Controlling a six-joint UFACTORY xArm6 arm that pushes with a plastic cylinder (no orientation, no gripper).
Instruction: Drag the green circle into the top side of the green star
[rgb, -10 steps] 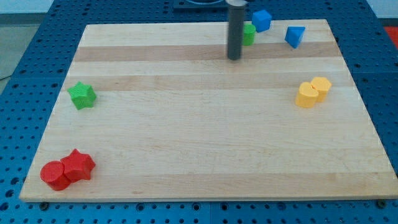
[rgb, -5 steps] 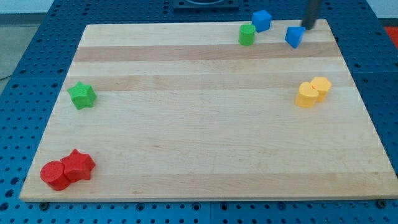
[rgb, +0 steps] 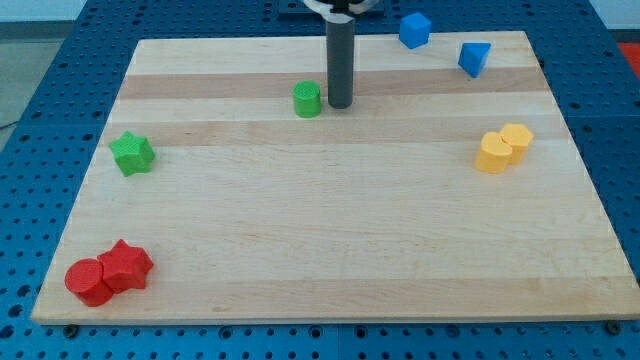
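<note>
- You have my tip (rgb: 340, 105) set down on the wooden board (rgb: 330, 250) in its upper middle part, with the rod rising straight toward the view's top.
- The green circle (rgb: 308, 99) sits just beside my tip, on the view's left of it (whether the two actually touch, you cannot tell from here).
- There is no gripper on this arm, so nothing is grasped; the rod simply stands next to the green circle.
- The green star (rgb: 132, 153) lies well apart from both, near the board's left edge and a little lower in the view than the green circle.
- A blue cube (rgb: 414, 29) rests at the board's top edge, right of the rod, and a blue triangle (rgb: 474, 58) lies further right.
- Two yellow blocks (rgb: 502, 148) sit touching each other near the right edge.
- A red cylinder (rgb: 86, 281) and a red star (rgb: 126, 266) sit touching in the bottom left corner.
</note>
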